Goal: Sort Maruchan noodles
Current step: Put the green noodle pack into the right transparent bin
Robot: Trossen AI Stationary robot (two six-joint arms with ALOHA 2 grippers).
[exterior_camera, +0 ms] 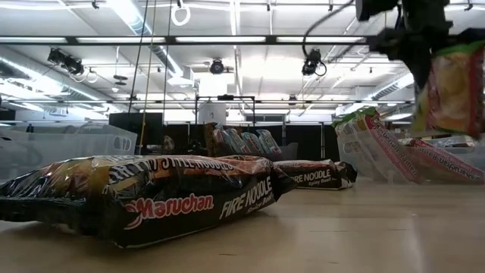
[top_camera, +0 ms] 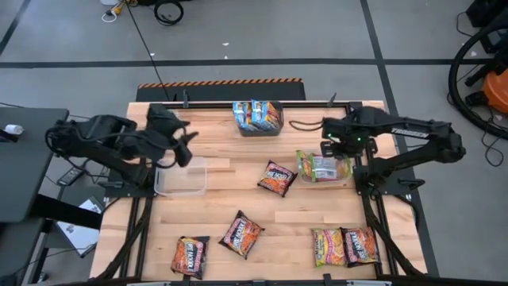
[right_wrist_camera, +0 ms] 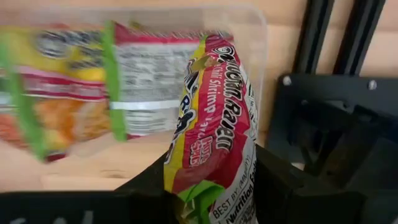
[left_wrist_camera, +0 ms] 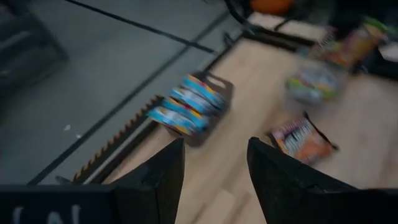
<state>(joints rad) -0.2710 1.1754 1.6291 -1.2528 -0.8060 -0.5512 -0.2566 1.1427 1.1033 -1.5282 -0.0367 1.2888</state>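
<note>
- While the right end effector (right_wrist_camera: 208,205) is clamped on a green-trimmed noodle packet (right_wrist_camera: 211,124), it holds that packet on edge, long axis roughly upright, above the clear tub (top_camera: 343,176) on the right side of the bench (top_camera: 302,218).
- That tub already holds green-labelled packets (top_camera: 319,166), at least one tilted against the rim; in the right wrist view they sit just beyond and below the held one, so the drop point seems to lie almost straight down from the fingers.
- Judging by this, the coming move is a short lowering and a release, with the packet tipping over flat onto the others.
- The left end effector (left_wrist_camera: 214,168) is open and holds nothing, hovering over the left far part of the bench beside an empty clear tub (top_camera: 182,176).
- A dark bin (top_camera: 259,117) at the far edge holds blue-labelled packets.
- Dark-labelled packets still lie loose: one near the middle (top_camera: 277,178), two at the near left (top_camera: 241,234) (top_camera: 189,256); the left arm looks nearer to those two.
- Two more packets (top_camera: 344,245) lie side by side at the near right, closer to the right arm.
</note>
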